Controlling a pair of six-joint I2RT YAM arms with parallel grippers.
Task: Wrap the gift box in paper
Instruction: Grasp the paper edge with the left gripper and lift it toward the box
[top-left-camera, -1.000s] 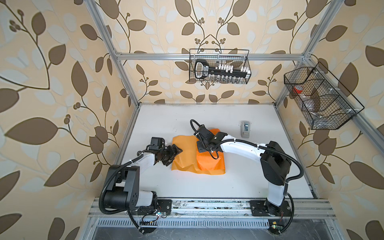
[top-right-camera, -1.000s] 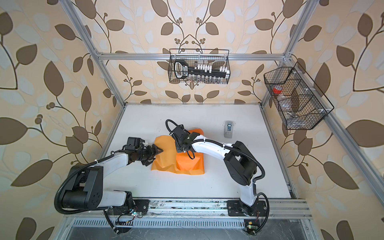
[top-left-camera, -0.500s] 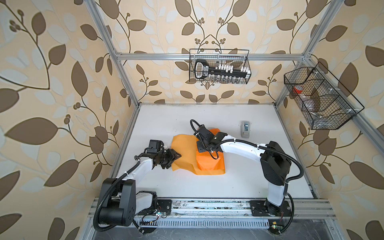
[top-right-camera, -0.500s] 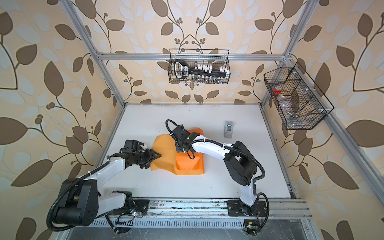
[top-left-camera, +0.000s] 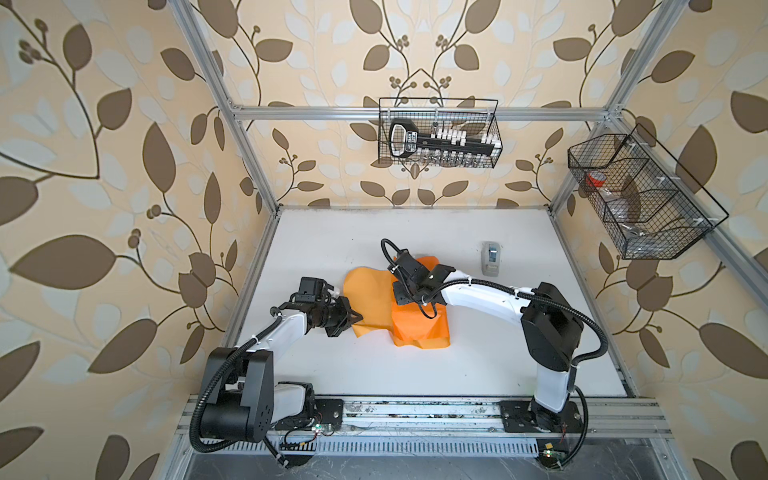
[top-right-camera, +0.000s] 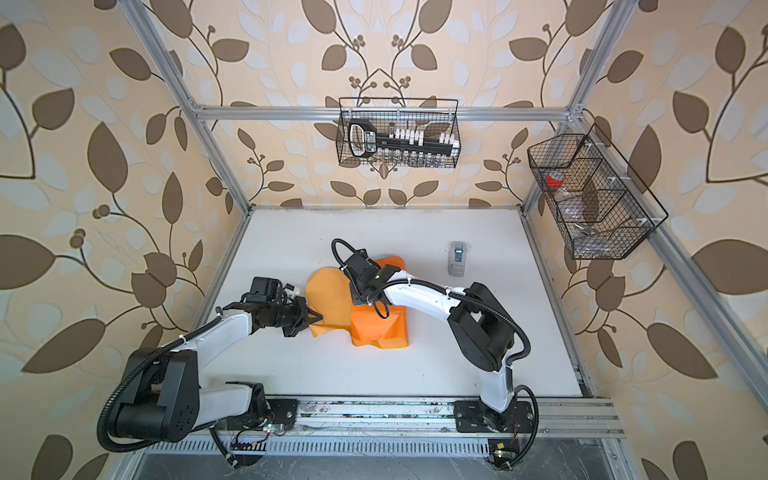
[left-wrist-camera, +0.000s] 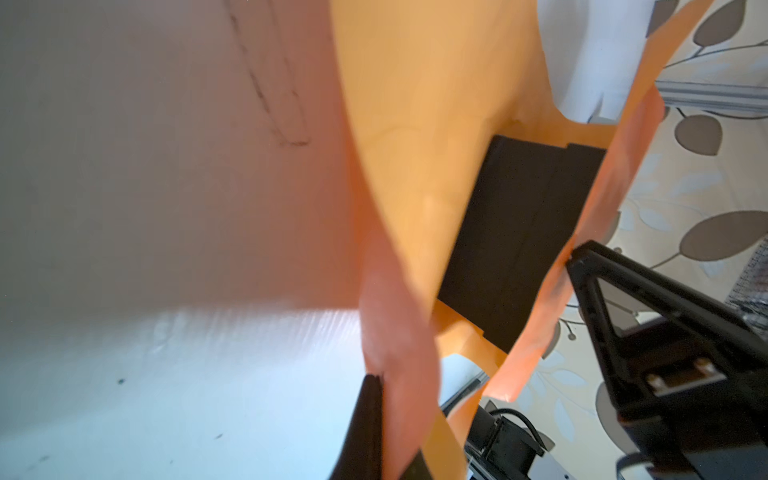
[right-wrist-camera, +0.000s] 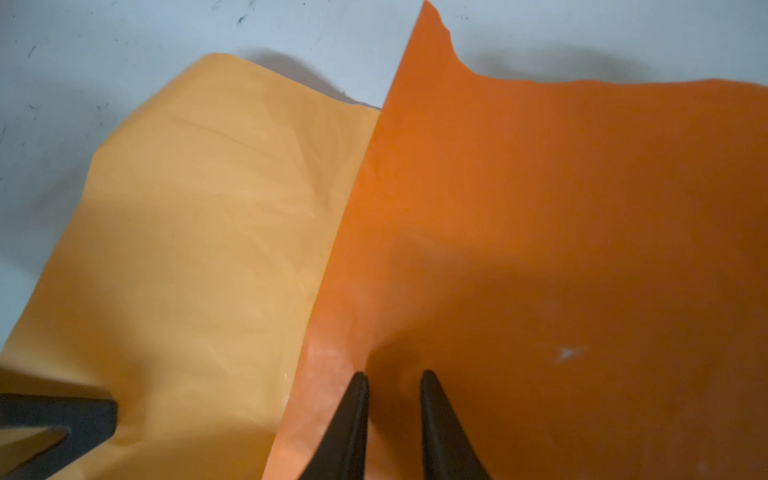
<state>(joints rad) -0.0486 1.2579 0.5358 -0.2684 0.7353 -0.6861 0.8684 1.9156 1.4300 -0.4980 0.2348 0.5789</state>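
Note:
The orange paper (top-left-camera: 419, 328) (top-right-camera: 378, 328) is draped over the gift box, which it hides in both top views. In the left wrist view one black side of the gift box (left-wrist-camera: 519, 232) shows under the lifted paper (left-wrist-camera: 415, 124). My left gripper (top-left-camera: 356, 319) (top-right-camera: 317, 318) (left-wrist-camera: 386, 390) is shut on the paper's left edge and holds that flap up off the table. My right gripper (top-left-camera: 404, 296) (top-right-camera: 360, 293) (right-wrist-camera: 394, 376) points down onto the paper (right-wrist-camera: 540, 208) on top of the box. Its fingers stand a narrow gap apart with nothing between them.
A small grey tape dispenser (top-left-camera: 490, 257) (top-right-camera: 457, 258) stands on the white table (top-left-camera: 415, 374) behind and to the right of the box. Wire baskets hang on the back wall (top-left-camera: 438, 137) and the right wall (top-left-camera: 640, 195). Aluminium posts frame the table.
My left gripper has closed from open onto the paper's left edge and shifted slightly toward the front of the table. The left flap now stands higher. The right arm has stayed put.

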